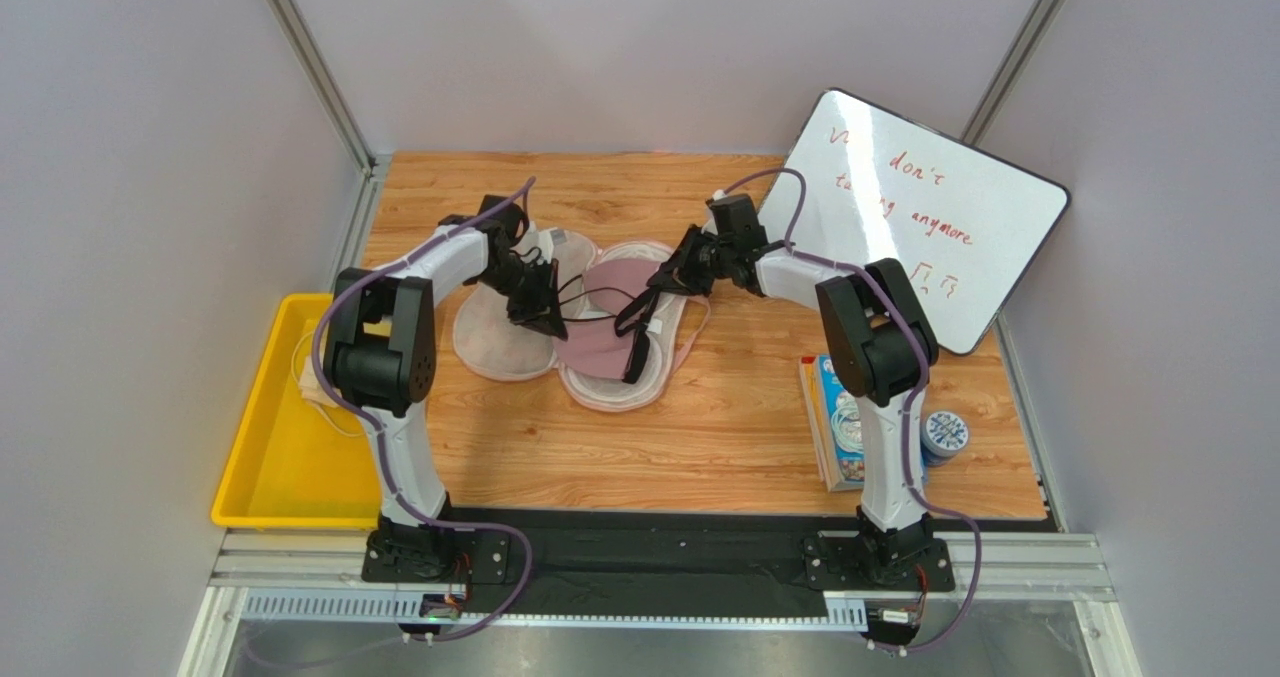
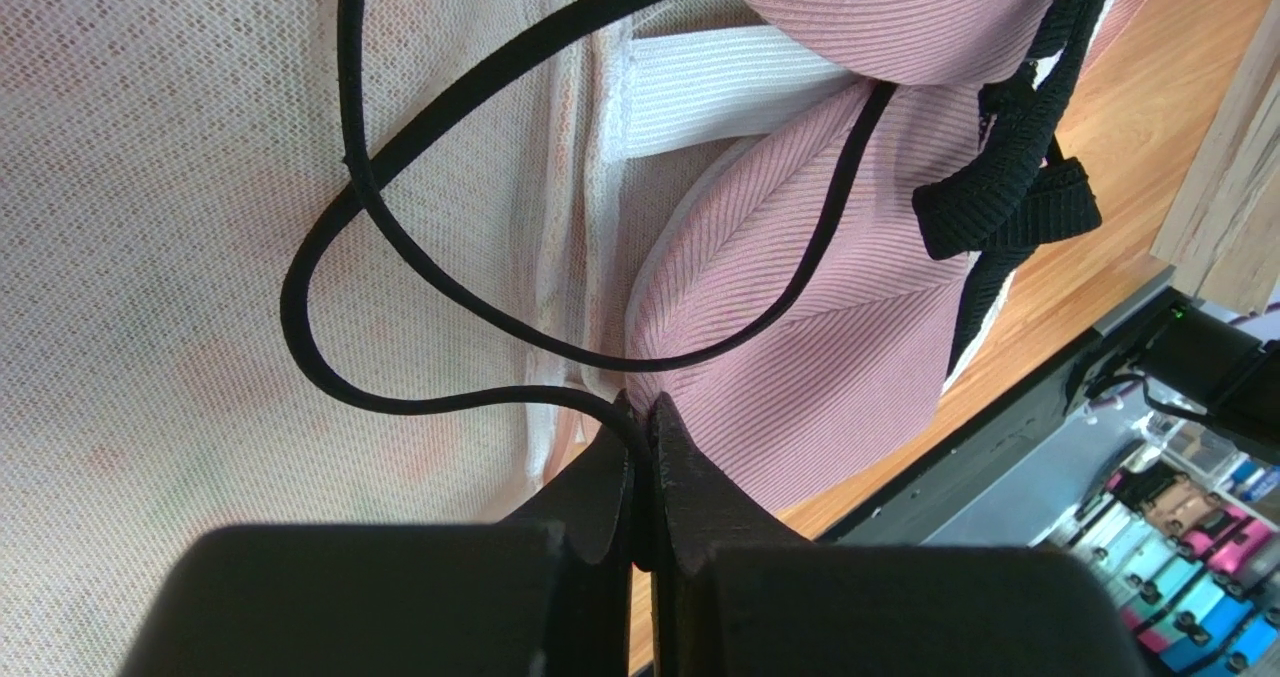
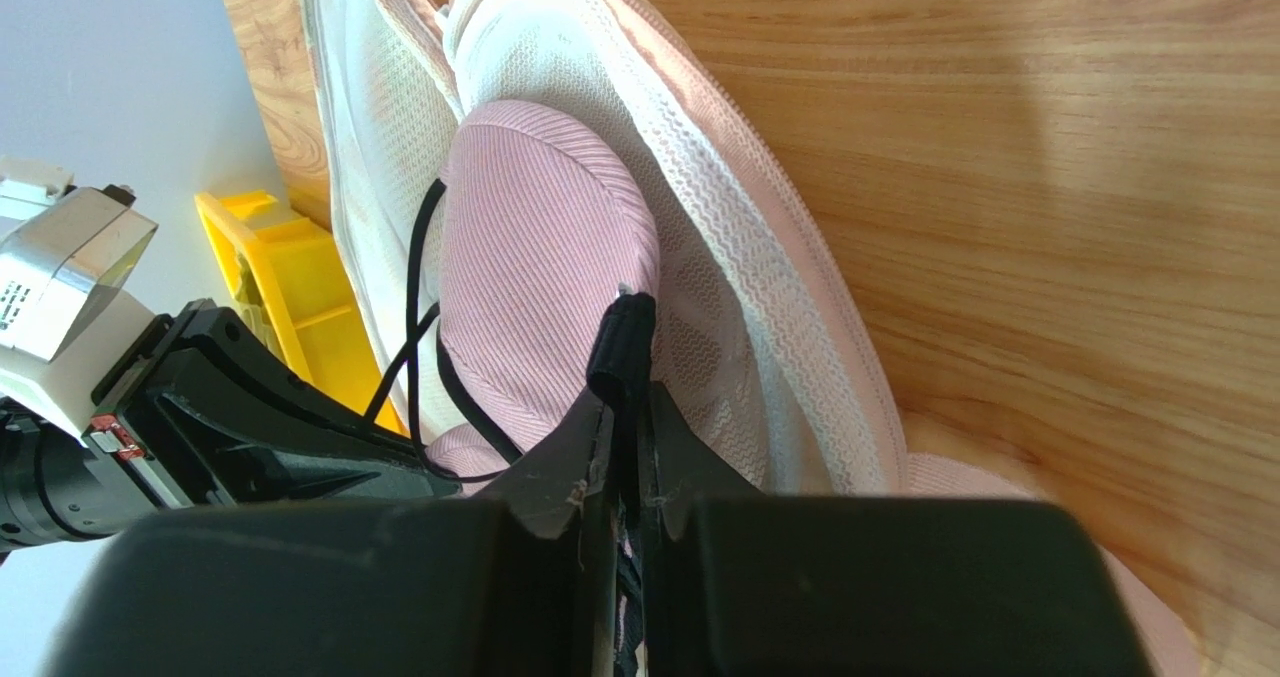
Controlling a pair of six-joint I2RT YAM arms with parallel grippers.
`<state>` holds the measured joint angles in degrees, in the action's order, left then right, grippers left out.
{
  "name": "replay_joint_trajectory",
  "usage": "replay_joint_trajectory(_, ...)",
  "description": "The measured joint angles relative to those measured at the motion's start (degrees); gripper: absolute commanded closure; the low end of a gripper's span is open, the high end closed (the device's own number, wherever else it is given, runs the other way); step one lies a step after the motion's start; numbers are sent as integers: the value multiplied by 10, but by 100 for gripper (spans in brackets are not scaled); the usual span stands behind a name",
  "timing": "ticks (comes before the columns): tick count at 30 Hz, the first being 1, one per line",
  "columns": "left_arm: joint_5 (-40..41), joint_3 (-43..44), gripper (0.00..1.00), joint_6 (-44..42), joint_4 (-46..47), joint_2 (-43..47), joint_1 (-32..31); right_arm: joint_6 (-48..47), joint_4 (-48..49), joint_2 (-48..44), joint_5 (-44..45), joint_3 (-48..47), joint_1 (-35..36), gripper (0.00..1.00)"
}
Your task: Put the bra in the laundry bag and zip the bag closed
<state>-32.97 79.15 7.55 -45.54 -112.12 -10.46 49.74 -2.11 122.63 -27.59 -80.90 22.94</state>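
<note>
The left gripper (image 2: 643, 415) pinches a bra (image 2: 842, 347) strap (image 2: 352, 62), the right gripper (image 3: 619, 422) its band (image 3: 622, 350); either could slip or snag on the bag (image 2: 181, 257).

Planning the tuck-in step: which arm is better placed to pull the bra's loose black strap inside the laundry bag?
Left, probably. The left gripper pinches that strap, directly over the laundry bag's mesh lining. The right gripper is clamped on the bra's black band instead.
</note>
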Motion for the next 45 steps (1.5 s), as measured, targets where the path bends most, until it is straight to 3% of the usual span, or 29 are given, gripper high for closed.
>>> replay_joint_trajectory(3,-3,0,96,0,0,0,0,-4,-10,0,1,-5,0,87)
replay_joint_trajectory(5,-7,-2,92,0,1,0,0,-5,-16,0,1,-5,0,77)
replay_joint_trajectory(8,-8,-6,79,0,1,0,0,-6,-23,0,1,-5,0,63)
replay_joint_trajectory(9,-8,-7,71,1,0,0,0,-8,-28,0,1,-6,0,60)
replay_joint_trajectory(17,20,-9,46,25,-12,39,0,-35,-155,0,1,-86,0,36)
replay_joint_trajectory(18,26,-9,32,29,-15,50,0,-41,-175,-1,3,-102,0,34)
replay_joint_trajectory(20,36,-9,22,38,-21,72,0,-55,-215,-2,6,-131,0,32)
replay_joint_trajectory(21,42,-9,1,44,-24,86,0,-63,-240,-2,9,-147,0,31)
replay_joint_trajectory(28,115,-52,3,91,-35,209,1,-122,-378,-19,49,-191,0,22)
replay_joint_trajectory(31,162,-92,18,135,-43,268,4,-145,-409,-61,83,-147,1,22)
replay_joint_trajectory(32,183,-106,28,154,-45,284,5,-153,-419,-81,94,-128,3,22)
replay_joint_trajectory(33,207,-116,30,175,-49,297,7,-161,-424,-103,104,-107,5,22)
replay_joint_trajectory(34,226,-122,30,193,-52,304,8,-170,-429,-131,115,-82,7,22)
replay_joint_trajectory(39,310,-159,12,326,-50,311,24,-195,-443,-267,141,12,32,22)
replay_joint_trajectory(45,386,-175,4,475,-56,280,27,-197,-443,-365,131,64,48,22)
